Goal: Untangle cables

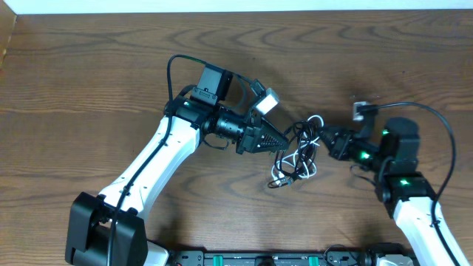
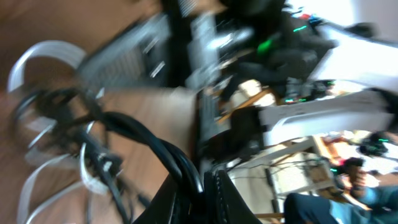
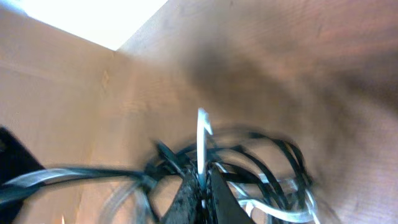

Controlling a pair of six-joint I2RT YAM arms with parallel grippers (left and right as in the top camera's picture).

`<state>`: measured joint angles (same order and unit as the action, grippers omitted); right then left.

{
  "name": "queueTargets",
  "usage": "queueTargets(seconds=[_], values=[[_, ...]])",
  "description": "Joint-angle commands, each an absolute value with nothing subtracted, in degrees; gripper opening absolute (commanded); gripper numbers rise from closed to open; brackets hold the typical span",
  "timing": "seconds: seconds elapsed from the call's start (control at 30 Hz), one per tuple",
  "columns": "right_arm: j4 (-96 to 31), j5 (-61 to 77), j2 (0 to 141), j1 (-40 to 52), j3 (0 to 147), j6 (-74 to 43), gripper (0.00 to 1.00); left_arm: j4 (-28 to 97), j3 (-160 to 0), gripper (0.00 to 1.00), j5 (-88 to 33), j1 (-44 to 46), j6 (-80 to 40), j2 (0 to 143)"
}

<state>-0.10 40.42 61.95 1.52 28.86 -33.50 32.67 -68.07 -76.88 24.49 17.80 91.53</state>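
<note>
Both arms have hold of the knot from opposite sides. The left gripper (image 1: 283,140) has its jaws pressed together on a couple of black cords (image 2: 155,146) that run straight into its fingertips. The right gripper (image 1: 330,142) faces it, jaws likewise closed, with a white cord (image 3: 202,134) coming up from between its tips. The cables (image 1: 298,157) sit in the gap between the two tools as a loose nest of loops, most of it hanging in the air above the table (image 1: 89,74) just below and ahead of the left tool's nose, with one plug end trailing out on the side away from the right tool. To me this looks like the pull-apart step: each side has picked a strand and the bundle is not yet opened. The next move, I'd guess, calls for drawing the two tools slowly away from each other, with the grips soon opened, watching that the loops slide free rather than cinch down into a tighter knot.
</note>
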Motion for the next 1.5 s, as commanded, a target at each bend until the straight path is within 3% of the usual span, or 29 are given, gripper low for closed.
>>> queueTargets(seconds=[0.0, 0.1, 0.23, 0.53, 0.63, 0.83, 1.03, 1.2, 1.37, 1.4, 1.47], values=[[4.9, 51.2, 60.2, -5.6, 29.1, -38.2, 0.01, 37.4, -68.5, 0.08, -55.5, 24.6, 17.9, 91.4], [13.1, 61.3, 60.0, -12.9, 29.1, -44.1, 0.01, 42.8, -68.5, 0.08, -42.5, 24.6, 17.9, 91.4], [21.9, 67.7, 60.0, -19.6, 29.1, -51.0, 0.01, 45.8, -68.5, 0.08, -33.9, 24.6, 17.9, 91.4], [41.6, 71.9, 60.0, -31.4, 29.1, -67.9, 0.01, 46.1, -68.5, 0.08, -26.1, 24.6, 17.8, 91.4], [43.1, 74.6, 60.0, -32.5, 29.1, -69.8, 0.01, 45.8, -68.5, 0.61, -27.2, 24.6, 14.4, 91.4], [42.9, 78.3, 60.0, -32.5, 29.1, -69.8, 0.01, 41.3, -68.5, 0.91, -46.0, 24.6, 14.3, 91.4], [42.9, 78.9, 60.0, -32.5, 29.1, -69.6, 0.01, 38.9, -68.5, 0.92, -46.5, 24.6, 14.2, 91.4], [42.3, 78.8, 60.1, -32.0, 29.1, -67.1, 0.11, 34.2, -68.5, 0.92, -45.0, 26.2, 10.5, 93.1], [40.6, 78.8, 61.0, -30.1, 29.1, -63.4, 0.26, 27.4, -68.5, 1.0, -16.9, 31.8, 1.6, 98.2], [39.0, 78.8, 61.5, -29.5, 29.1, -61.1, 0.3, 26.1, -68.5, 0.98, -10.7, 34.0, 1.6, 100.1], [37.4, 78.8, 62.0, -29.1, 29.1, -59.5, 0.32, 24.4, -68.5, 0.98, -7.5, 35.9, 1.6, 102.1]])
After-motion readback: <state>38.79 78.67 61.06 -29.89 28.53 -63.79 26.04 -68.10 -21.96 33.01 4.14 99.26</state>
